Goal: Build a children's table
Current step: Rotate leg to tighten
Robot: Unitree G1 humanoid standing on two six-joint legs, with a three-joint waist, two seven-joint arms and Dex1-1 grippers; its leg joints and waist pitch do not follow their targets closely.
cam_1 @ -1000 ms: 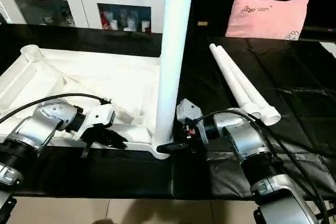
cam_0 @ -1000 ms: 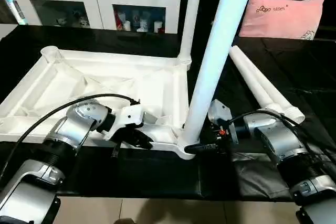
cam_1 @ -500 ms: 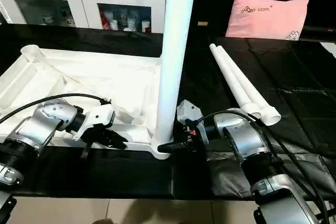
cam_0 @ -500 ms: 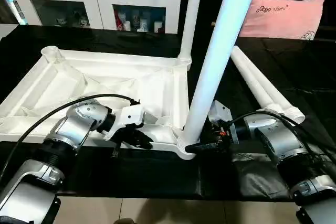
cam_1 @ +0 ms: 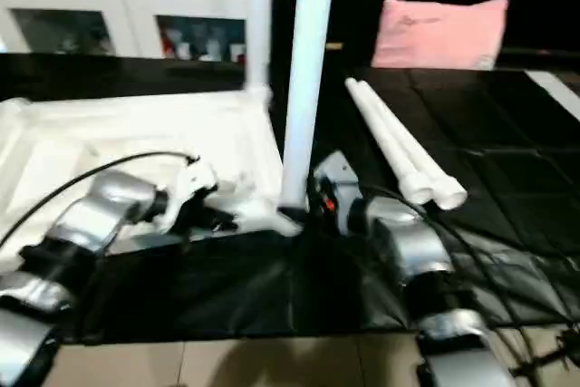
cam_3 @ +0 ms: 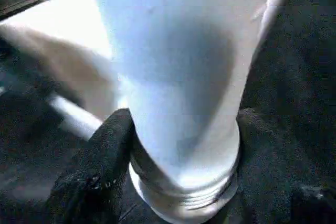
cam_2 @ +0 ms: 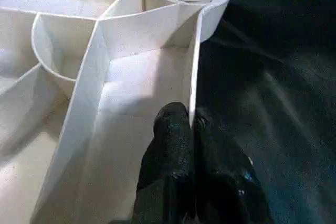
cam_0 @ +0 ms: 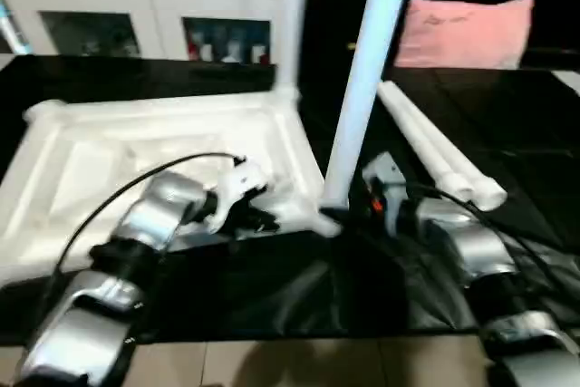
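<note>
L fingers [cam_2: 181, 135]: pressed together, pinching the thin outer rim wall of the tabletop [cam_0: 109, 147] nr its corner socket; R fingers [cam_3: 107, 150]: apart, one each side of the upright leg [cam_0: 362, 88] at its threaded base, clamped on it; that leg stands in the tabletop's near R corner socket; 2nd upright leg [cam_0: 292, 24] at far R corner; tabletop lies ribbed side up on black surface [cam_0: 507, 124]; 2 spare legs [cam_0: 435, 147] lie side by side to R; pink pillow [cam_0: 467, 32] and white cabinet [cam_0: 136, 6] behind.

upright leg [cam_1: 306, 70], tabletop [cam_1: 136, 138], two loose legs [cam_1: 399, 147]
</note>
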